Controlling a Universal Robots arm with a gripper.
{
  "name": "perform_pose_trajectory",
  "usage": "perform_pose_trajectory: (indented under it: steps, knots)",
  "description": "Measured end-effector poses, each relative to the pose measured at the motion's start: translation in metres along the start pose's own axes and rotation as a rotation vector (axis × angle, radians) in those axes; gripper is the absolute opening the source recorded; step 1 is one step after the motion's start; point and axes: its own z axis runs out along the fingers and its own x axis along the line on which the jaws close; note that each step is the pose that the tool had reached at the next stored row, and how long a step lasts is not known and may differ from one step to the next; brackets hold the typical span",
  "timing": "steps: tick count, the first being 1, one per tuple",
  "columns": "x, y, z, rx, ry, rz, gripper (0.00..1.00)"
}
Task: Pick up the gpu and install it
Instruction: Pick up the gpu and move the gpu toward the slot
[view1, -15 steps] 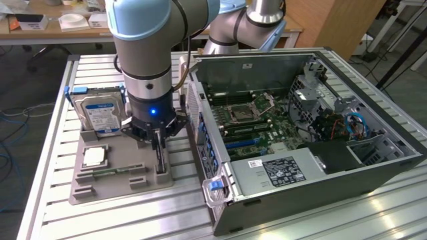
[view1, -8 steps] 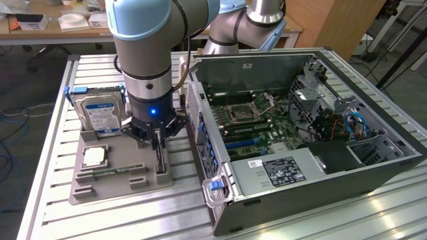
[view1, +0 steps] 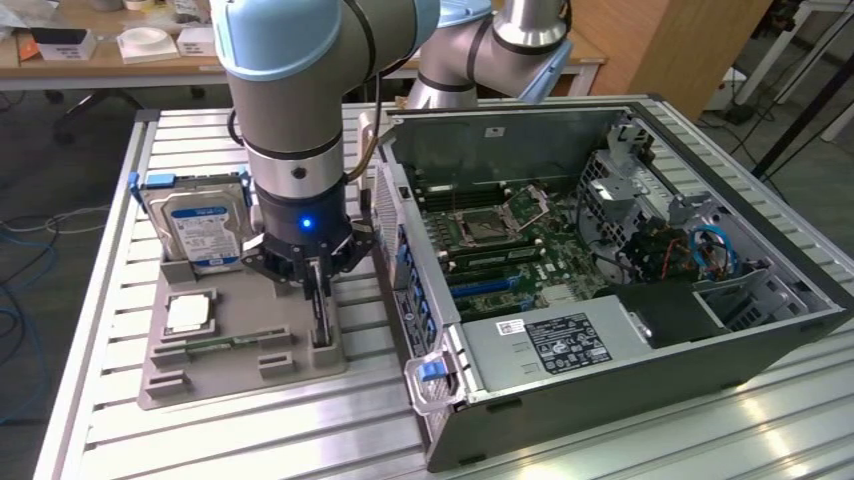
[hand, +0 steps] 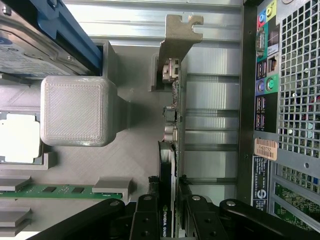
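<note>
The gpu (view1: 320, 318) is a thin black card standing on edge at the side of the grey tray (view1: 200, 378) nearest the computer case. My gripper (view1: 314, 285) comes straight down on it. In the wrist view the card (hand: 171, 160) runs away from me, with its silvery bracket (hand: 176, 42) at the far end. My gripper (hand: 168, 222) has one black finger (hand: 145, 220) pressed to each face of the card, shut on it. The card's lower edge still sits at the tray's slot.
The tray also holds a hard drive (view1: 200, 225), a square processor chip (view1: 190, 313) and a green memory stick (view1: 220, 343). The open computer case (view1: 747, 330) lies close on the exterior view's right, with its motherboard (view1: 514, 250) exposed and its rear port panel (hand: 280, 100) beside the card.
</note>
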Motion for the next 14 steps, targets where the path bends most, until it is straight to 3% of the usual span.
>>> perform_pose_trajectory:
  steps: [14]
  knots:
    - [0.0,0.0,0.0,0.0,0.0,0.0,0.26]
